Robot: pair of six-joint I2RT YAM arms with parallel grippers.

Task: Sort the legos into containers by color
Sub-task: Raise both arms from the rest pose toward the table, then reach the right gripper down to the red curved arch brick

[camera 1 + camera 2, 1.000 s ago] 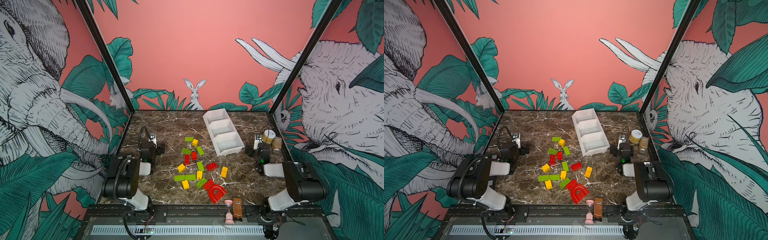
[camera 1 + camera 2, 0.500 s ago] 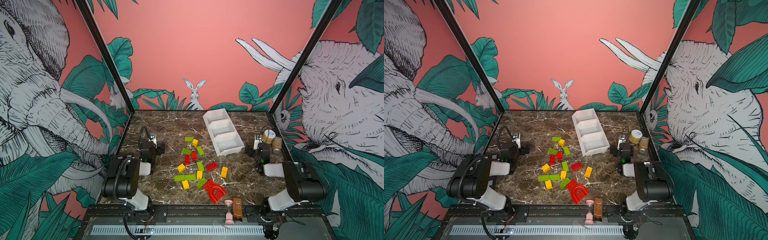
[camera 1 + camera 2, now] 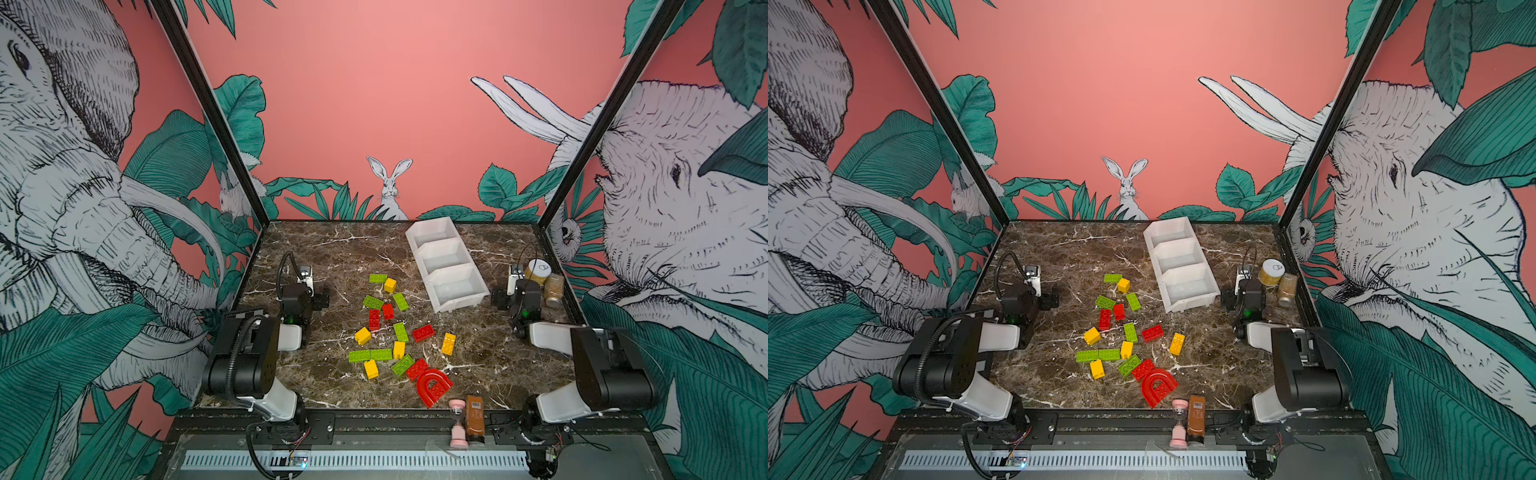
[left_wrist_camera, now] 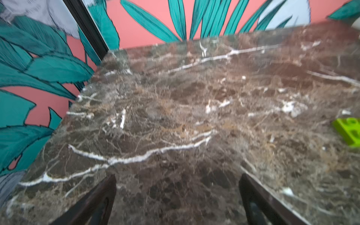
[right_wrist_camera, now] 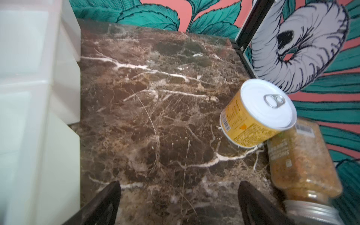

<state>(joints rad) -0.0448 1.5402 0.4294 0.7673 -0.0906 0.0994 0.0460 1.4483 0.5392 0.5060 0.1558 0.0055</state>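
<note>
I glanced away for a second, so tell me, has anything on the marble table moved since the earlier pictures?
Nothing visibly changed. The scattered green, yellow and red plastic bricks lie where they were, the three joined white plastic bins remain empty, and the left hand and right hand stay parked, open and holding nothing.

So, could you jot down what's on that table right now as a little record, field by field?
surface: brown marble table
legos: green, yellow and red, scattered mid-table, none in a bin
red arch piece: at the front of the pile
containers: three white bins joined in a row, all empty
left gripper: open, empty, over bare table
right gripper: open, empty, beside the containers
extras: yellow can and spice jar at the right edge; pink hourglass and brown bottle at the front
</note>
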